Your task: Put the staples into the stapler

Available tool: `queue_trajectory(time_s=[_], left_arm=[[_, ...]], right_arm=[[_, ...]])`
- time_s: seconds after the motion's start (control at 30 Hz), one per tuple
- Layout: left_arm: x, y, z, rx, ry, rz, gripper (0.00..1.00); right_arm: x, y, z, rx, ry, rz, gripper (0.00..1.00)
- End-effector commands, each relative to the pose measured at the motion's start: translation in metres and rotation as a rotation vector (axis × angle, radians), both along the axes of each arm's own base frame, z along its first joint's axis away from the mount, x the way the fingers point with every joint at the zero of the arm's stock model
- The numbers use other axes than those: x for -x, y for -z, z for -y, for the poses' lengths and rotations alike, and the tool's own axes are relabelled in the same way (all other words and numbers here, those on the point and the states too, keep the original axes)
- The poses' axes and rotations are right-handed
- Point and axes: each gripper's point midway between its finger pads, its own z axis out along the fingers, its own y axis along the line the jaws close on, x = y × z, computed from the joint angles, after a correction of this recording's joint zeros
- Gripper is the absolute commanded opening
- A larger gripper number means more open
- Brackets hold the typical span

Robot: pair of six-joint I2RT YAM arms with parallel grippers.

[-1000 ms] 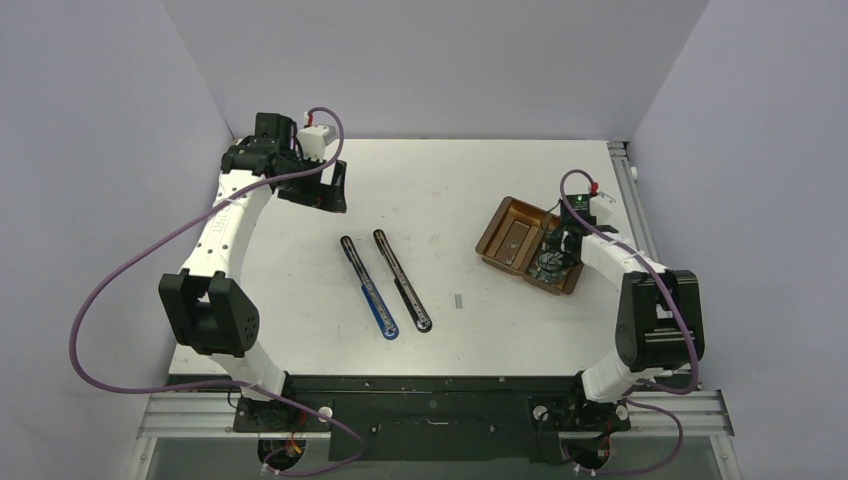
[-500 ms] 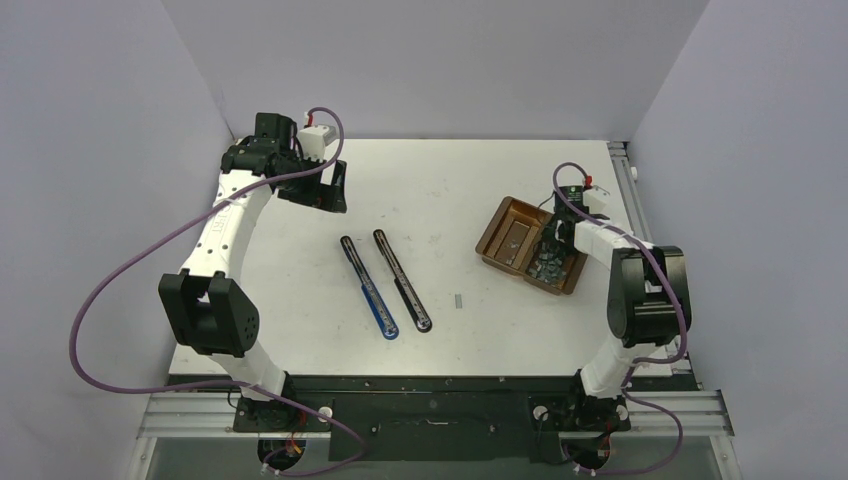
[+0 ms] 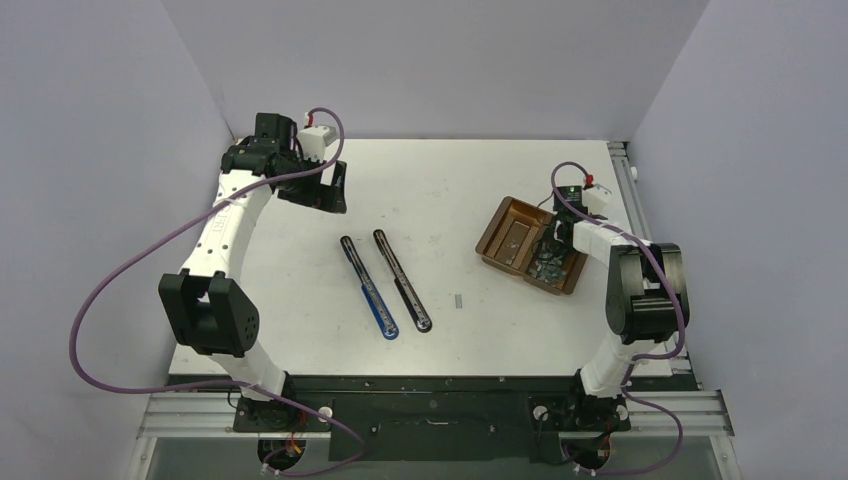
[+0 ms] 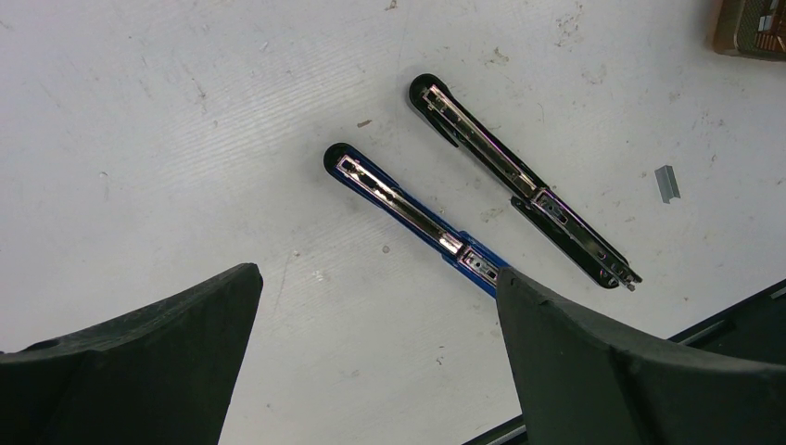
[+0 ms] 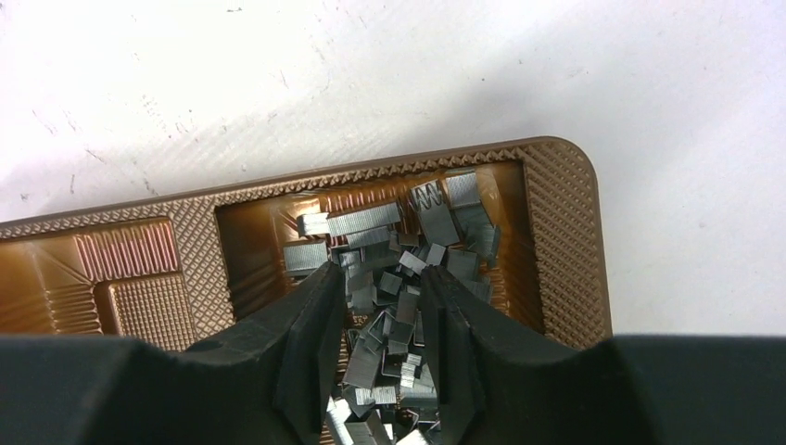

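Seen from the top camera, the left tool (image 3: 328,188) hangs over the upper left of the white counter (image 3: 440,170), and its wrist view shows the two dark fingers (image 4: 167,352) spread wide apart with nothing between them. Near the middle of the frame two staplers lie opened out flat and side by side, both slanting toward the lower right: the blue stapler (image 3: 368,287) on the left and the black stapler (image 3: 400,280) just beside it, their metal channels facing up. A single loose strip (image 3: 459,299) lies on the counter to the right of them, apart from both. At the right of the frame sits the brown tray (image 3: 497,238), and the right tool (image 5: 380,278) is dipped into its right compartment, where the staples (image 5: 436,218) lie in a jumbled grey heap. Its fingers stand a narrow gap apart with strips showing between them; I cannot tell whether they are pinching any.
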Motion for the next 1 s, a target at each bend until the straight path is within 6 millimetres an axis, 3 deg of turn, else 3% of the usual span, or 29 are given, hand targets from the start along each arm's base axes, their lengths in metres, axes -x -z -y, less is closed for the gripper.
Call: queue_trajectory(time_s=[0.0,0.27,0.47,0.73,0.97], left_arm=[[-0.004,-0.028,-0.002,0.004,0.01,0.079,0.96],[-0.004,-0.03,-0.001,0.006,0.009,0.082,0.96],[-0.004,-0.031,-0.001,0.008,0.009,0.081,0.96],[-0.004,-0.03,-0.001,0.009,0.008,0.078,0.96],[-0.003,-0.03,-0.001,0.007,0.008,0.08,0.96]], right_arm=[[-0.007,0.0,0.007,0.034,0.022,0.031,0.34],[0.0,0.012,0.007,0.027,0.02,0.002,0.3],[0.009,0.021,0.005,0.012,0.023,-0.013,0.22],[0.011,0.011,0.004,-0.001,0.022,0.011,0.09],[0.014,-0.001,0.001,-0.018,0.014,0.038,0.09]])
